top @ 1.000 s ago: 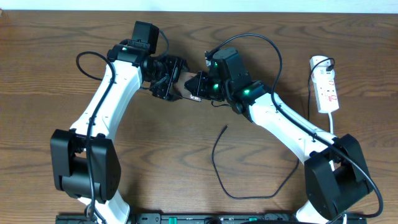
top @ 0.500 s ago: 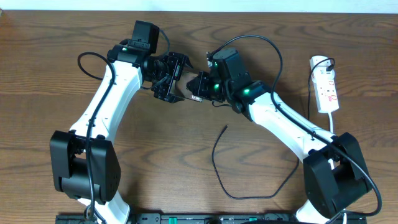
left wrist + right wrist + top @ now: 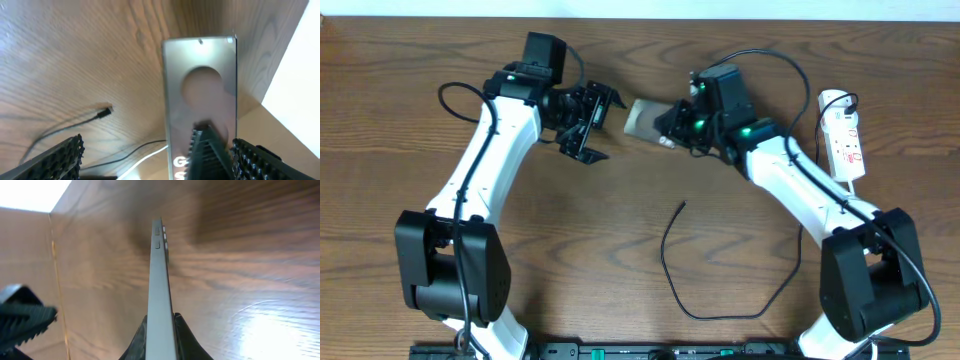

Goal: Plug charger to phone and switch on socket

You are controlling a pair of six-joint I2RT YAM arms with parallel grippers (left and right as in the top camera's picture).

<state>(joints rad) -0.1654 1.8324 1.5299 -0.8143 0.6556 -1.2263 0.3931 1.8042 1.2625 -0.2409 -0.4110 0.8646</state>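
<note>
Overhead: right gripper [image 3: 666,126] is pinching the phone [image 3: 645,120] at one short end, holding it over the table [image 3: 410,90] near the far edge. In the right wrist view the phone [image 3: 160,285] is showing edge-on, side buttons visible, with the fingers [image 3: 186,340] pressing on both flat faces.

Left gripper [image 3: 601,124] is hanging just beside the phone's free end with jaws spread wide, gripping nothing. In the left wrist view the phone [image 3: 200,95] is facing that camera, oval mark visible, not touching either left finger.

The charger [image 3: 670,265] is lying slack on the table in a loose curve in front of both arms, plug tip [image 3: 682,205] free and well apart from the phone.

The socket [image 3: 844,135] is lying at the right side of the table, beside the right arm.
</note>
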